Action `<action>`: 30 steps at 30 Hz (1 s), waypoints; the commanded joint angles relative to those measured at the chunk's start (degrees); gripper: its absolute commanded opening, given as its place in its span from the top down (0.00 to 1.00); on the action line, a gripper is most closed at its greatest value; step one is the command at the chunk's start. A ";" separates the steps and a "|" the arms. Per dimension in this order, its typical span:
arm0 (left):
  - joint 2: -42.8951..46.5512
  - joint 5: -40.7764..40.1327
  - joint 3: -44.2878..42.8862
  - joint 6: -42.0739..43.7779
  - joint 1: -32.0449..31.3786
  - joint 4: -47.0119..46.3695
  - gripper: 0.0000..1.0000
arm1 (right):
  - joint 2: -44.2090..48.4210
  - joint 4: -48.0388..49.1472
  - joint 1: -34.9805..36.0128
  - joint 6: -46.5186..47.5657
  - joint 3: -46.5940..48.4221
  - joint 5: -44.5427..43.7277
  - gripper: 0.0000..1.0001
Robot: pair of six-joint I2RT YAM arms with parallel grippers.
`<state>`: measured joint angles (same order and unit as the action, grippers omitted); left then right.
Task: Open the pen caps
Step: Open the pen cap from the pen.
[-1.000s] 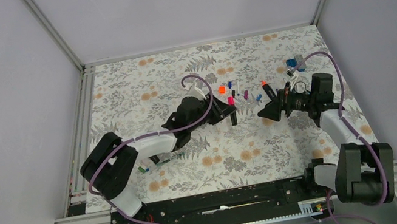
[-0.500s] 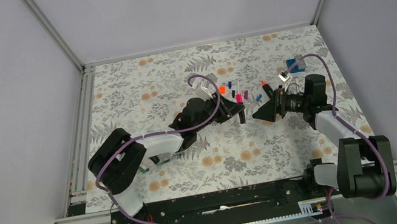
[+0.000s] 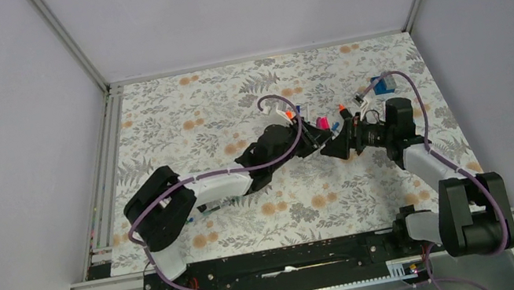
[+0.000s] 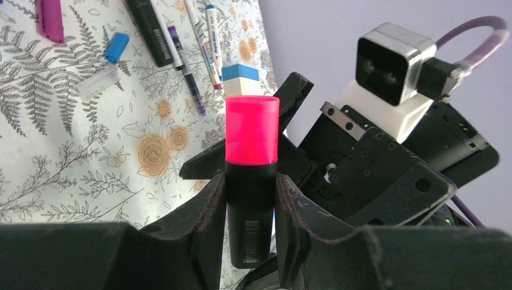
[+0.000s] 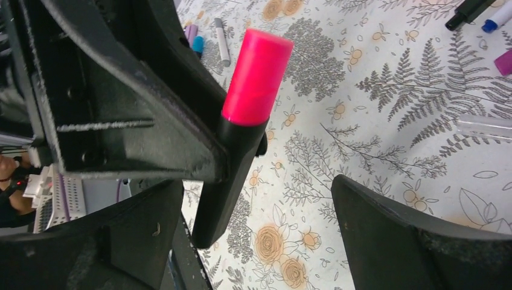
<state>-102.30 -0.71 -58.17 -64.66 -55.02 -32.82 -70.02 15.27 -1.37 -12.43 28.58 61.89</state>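
Observation:
My left gripper is shut on the black body of a chunky highlighter and holds it above the table with its pink cap pointing away. In the top view the left gripper and right gripper meet at mid-table, with the pink cap between them. My right gripper is open, its jaws spread wide on either side of the highlighter, not touching it. The pink cap is on the highlighter.
On the floral table lie a blue cap, a clear cap, a purple cap, a black marker, thin pens and a blue-and-white block. An orange cap and a blue block lie further back.
My left arm has carried the pink-capped highlighter to the right. My right gripper has moved left to meet it, and its open jaws now flank the highlighter.

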 commanded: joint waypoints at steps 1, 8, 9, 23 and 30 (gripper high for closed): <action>-0.75 -6.92 -4.08 -1.12 -1.37 5.46 1.00 | 1.10 -1.02 1.07 2.40 1.77 -4.61 0.00; -1.64 -7.88 -5.89 -1.64 -2.55 7.22 1.00 | 0.78 -2.76 1.07 4.46 2.93 -7.84 0.12; -1.86 -7.77 -6.16 -1.69 -2.63 7.32 1.00 | 0.83 -2.82 1.05 4.51 3.02 -8.15 0.15; -2.00 -7.38 -7.10 -1.75 -3.42 7.73 1.00 | 1.33 -4.36 3.36 6.79 4.30 -9.53 0.93; -0.53 -7.11 -5.80 -0.82 -3.43 6.34 0.81 | 2.20 -5.38 3.34 8.15 4.95 -7.29 1.00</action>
<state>-104.95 -8.69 -62.87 -66.04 -57.54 -22.96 -69.71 9.10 1.76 -5.93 30.65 52.69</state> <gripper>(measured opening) 0.308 0.224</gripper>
